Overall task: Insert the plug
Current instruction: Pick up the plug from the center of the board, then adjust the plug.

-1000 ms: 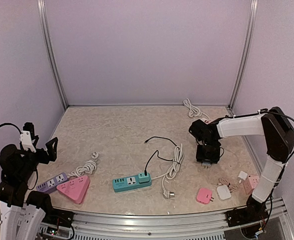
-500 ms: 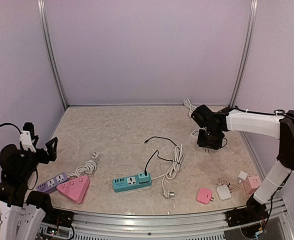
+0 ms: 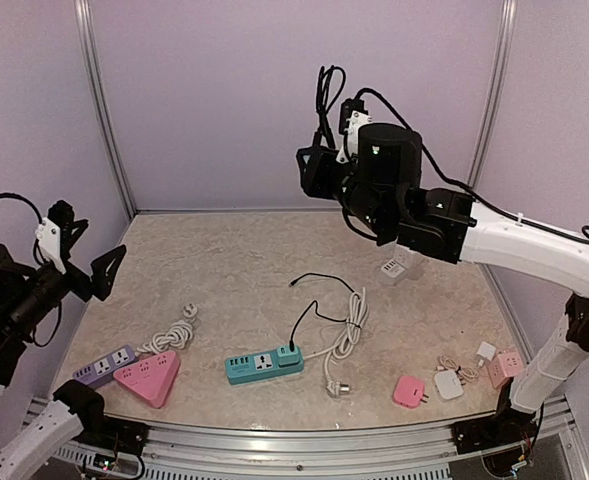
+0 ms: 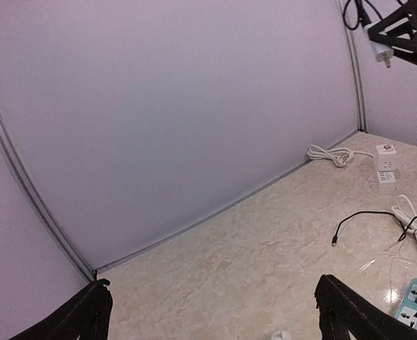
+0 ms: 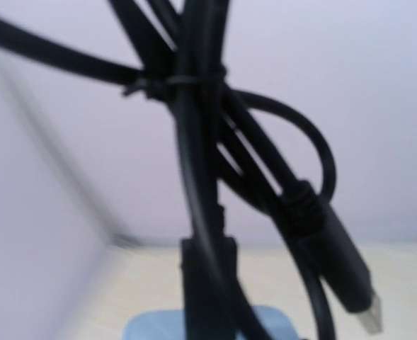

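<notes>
My right gripper [image 3: 315,168] is raised high above the back of the table. In the left wrist view it appears at the top right, shut on a small white plug [image 4: 381,52] with metal prongs. A tied bundle of black cable [image 3: 326,92] stands up from the plug. The right wrist view is blurred and filled by that cable [image 5: 201,142] and its USB end [image 5: 362,312]. A teal power strip [image 3: 264,365] lies at the front centre, with a black plug [image 3: 290,351] in it. My left gripper [image 3: 79,272] hangs open and empty at the far left, its fingertips [image 4: 89,317] wide apart.
A white cube socket [image 3: 394,268] sits under the right arm. White cords [image 3: 346,340] and a loose black lead [image 3: 324,290] lie mid-table. Pink [image 3: 150,378] and purple [image 3: 104,367] strips lie front left. Small pink and white adapters [image 3: 429,388] lie front right.
The right arm rose from the table at the right to high above the back centre, carrying the plug and cable. The left arm lifted a little.
</notes>
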{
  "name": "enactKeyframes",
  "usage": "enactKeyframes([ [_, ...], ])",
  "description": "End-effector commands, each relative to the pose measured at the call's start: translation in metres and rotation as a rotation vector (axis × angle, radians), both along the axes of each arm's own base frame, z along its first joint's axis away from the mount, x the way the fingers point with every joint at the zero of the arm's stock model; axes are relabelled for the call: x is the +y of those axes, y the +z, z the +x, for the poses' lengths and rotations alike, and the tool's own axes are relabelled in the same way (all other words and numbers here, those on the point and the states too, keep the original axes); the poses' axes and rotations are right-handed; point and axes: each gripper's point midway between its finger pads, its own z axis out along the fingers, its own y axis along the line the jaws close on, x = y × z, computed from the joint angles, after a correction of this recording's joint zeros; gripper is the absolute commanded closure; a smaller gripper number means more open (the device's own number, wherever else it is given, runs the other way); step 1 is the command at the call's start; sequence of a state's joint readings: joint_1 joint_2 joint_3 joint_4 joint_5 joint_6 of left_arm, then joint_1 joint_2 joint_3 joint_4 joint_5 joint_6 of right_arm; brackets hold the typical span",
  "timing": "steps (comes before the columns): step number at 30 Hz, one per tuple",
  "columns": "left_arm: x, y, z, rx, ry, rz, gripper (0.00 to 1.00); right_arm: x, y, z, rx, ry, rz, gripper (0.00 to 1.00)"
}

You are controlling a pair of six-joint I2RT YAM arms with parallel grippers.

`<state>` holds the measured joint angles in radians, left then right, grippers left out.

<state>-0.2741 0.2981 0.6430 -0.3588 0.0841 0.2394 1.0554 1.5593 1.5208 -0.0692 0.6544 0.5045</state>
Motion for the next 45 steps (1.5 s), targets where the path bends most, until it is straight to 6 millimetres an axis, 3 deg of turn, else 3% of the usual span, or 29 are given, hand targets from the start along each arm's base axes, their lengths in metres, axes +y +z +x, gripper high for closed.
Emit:
enactKeyframes([
  [1,-0.037,0.075,-0.005,-0.214,-0.139,0.226,0.03,0.075,0.087,-0.032,-0.256,0.319,0.344,1.0],
  [4,-0.071,0.109,-0.011,-0.302,-0.25,0.329,0.03,0.111,0.11,-0.061,-0.297,0.507,0.48,1.0],
  [8,-0.118,0.117,0.0,-0.339,-0.311,0.453,0.03,0.137,0.125,-0.094,-0.324,0.635,0.573,1.0],
  [14,-0.153,0.13,0.011,-0.41,-0.31,0.442,0.06,0.157,0.124,-0.121,-0.314,0.757,0.693,1.0],
  [21,-0.157,0.156,0.01,-0.445,-0.284,0.331,0.22,0.171,0.11,-0.124,-0.278,0.797,0.752,1.0],
  [27,-0.164,0.155,0.008,-0.427,-0.305,0.306,0.3,0.176,0.105,-0.122,-0.259,0.8,0.772,1.0],
  [33,-0.161,0.166,0.009,-0.426,-0.289,0.236,0.46,0.18,0.1,-0.121,-0.234,0.809,0.792,1.0],
  [39,-0.159,0.166,0.012,-0.412,-0.267,0.247,0.76,0.19,0.1,-0.125,-0.208,0.858,0.811,1.0],
  [42,-0.157,0.168,0.012,-0.416,-0.267,0.244,0.99,0.198,0.096,-0.127,-0.188,0.881,0.784,1.0],
  [45,-0.154,0.17,0.01,-0.422,-0.265,0.244,1.0,0.197,0.094,-0.128,-0.188,0.879,0.754,1.0],
])
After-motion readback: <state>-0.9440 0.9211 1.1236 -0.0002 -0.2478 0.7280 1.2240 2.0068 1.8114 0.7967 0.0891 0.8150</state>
